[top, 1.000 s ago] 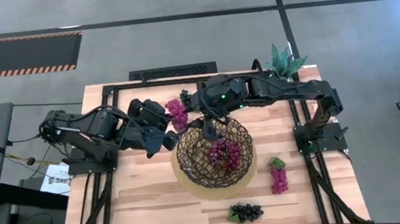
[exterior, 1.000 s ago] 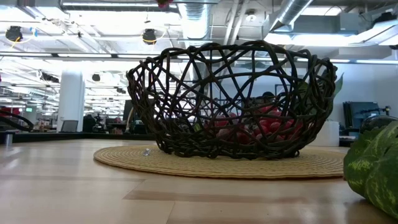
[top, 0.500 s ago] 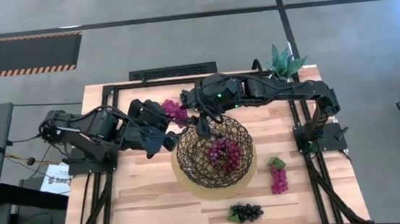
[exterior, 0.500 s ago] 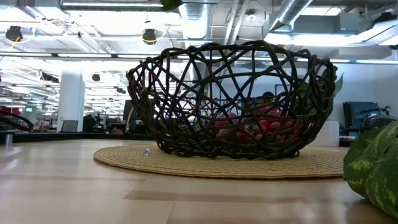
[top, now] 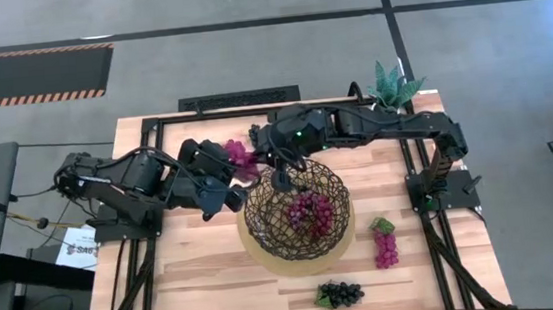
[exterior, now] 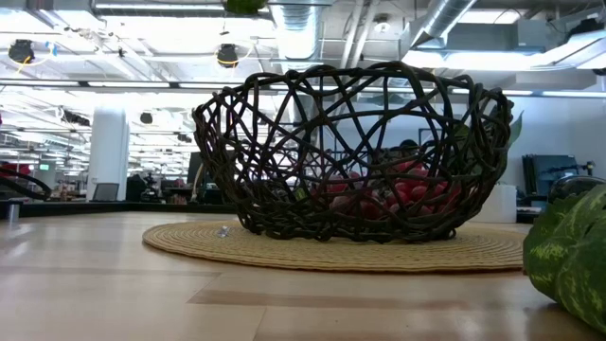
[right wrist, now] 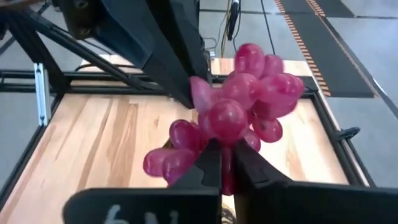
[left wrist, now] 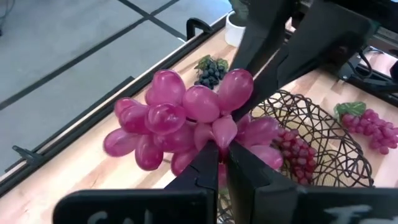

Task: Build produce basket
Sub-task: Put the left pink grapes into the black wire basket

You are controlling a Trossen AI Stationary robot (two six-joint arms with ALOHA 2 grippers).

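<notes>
The table (top: 197, 282) is a pale wooden slab with a black frame around it. The left arm (top: 128, 178) reaches in from the left edge, and the right arm (top: 394, 125) stretches from the right side across the far half. The two meet just beyond the basket's far-left rim.

The basket (top: 299, 235), a round bowl of dark woven strands on a tan mat, stands at the middle of the table. In the low view it fills the centre, and red grapes show through its weave.

The potted plant (top: 391, 85) stands at the far right corner, well apart from the basket.

One red-magenta bunch (top: 308, 210) lies inside the basket. A second red bunch (top: 385, 246) lies on the table just right of the basket. A dark purple bunch (top: 339, 293) lies near the front edge. Another dark bunch (left wrist: 209, 71) sits by the far edge, behind the arms.

The held bunch (left wrist: 186, 118), also red-magenta, hangs in the air above the table beside the basket's far-left rim. Both arms have hold of it. The left end effector (left wrist: 222, 155) has its fingers pressed together on the lower grapes. The right end effector (right wrist: 227, 158) is clamped on the same cluster from the opposite side.
</notes>
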